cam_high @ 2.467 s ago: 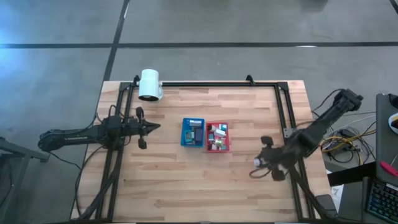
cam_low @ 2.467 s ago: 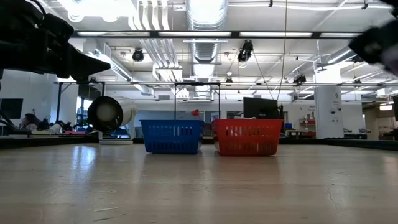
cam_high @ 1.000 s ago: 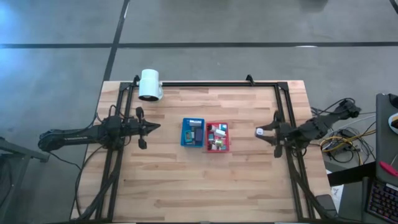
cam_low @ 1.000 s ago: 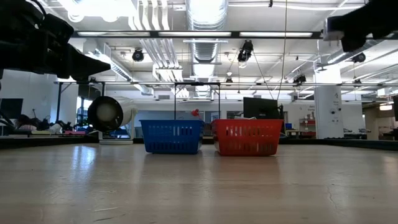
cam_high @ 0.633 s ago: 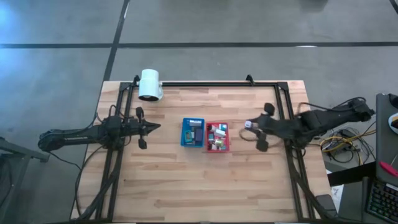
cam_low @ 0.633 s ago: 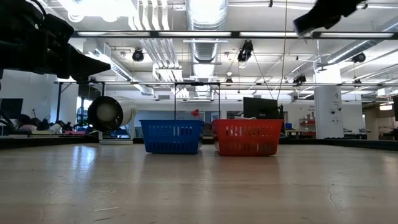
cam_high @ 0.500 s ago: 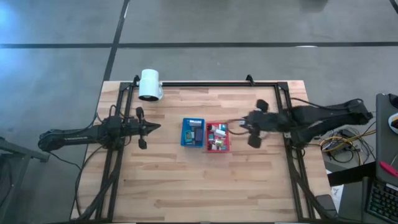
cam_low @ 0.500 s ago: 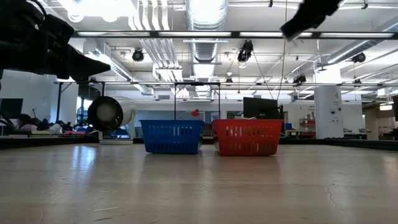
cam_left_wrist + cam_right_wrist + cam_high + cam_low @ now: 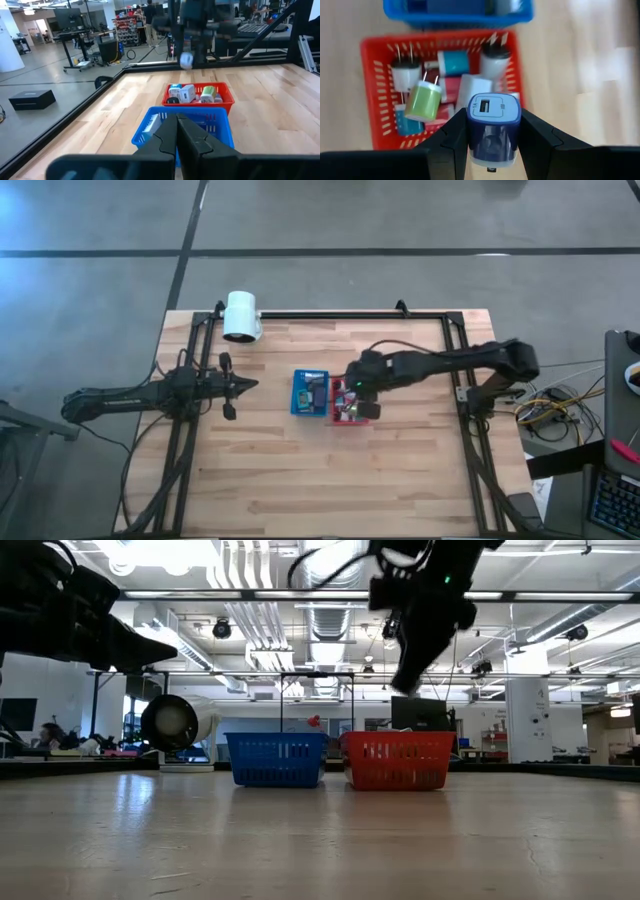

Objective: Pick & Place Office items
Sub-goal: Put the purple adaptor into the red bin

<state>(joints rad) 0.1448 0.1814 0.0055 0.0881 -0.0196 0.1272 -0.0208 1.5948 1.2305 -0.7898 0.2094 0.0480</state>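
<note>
Right now the right claw (image 9: 493, 131) is clamped on a dark blue plug-in charger (image 9: 493, 129), its 2 fingers (image 9: 451, 138) pressing either side of the block with the socket face showing on top. It hangs above the red basket (image 9: 370, 95), well clear of the contents, so the charger is in the air and not yet dropped.

Below it, that basket already holds a heap of similar small chargers: a green one (image 9: 422, 101), a teal one (image 9: 453, 62), several white ones (image 9: 404, 74) and something pink-red underneath. From overhead, the right claw (image 9: 358, 392) sits over the red basket (image 9: 365, 420), and the blue basket (image 9: 297, 412) stands touching its side with a few pieces inside too.

Across the table, the left claw (image 9: 176, 131) is pinched shut on nothing, parked well apart and pointing toward both baskets. A white lamp head (image 9: 241, 316) sits at the far corner of the wooden table (image 9: 300, 480).

Judging by this, sorting looks nearly finished: I see no loose pieces on the tabletop, so dropping this 1 charger into the red basket may be among the last steps.
</note>
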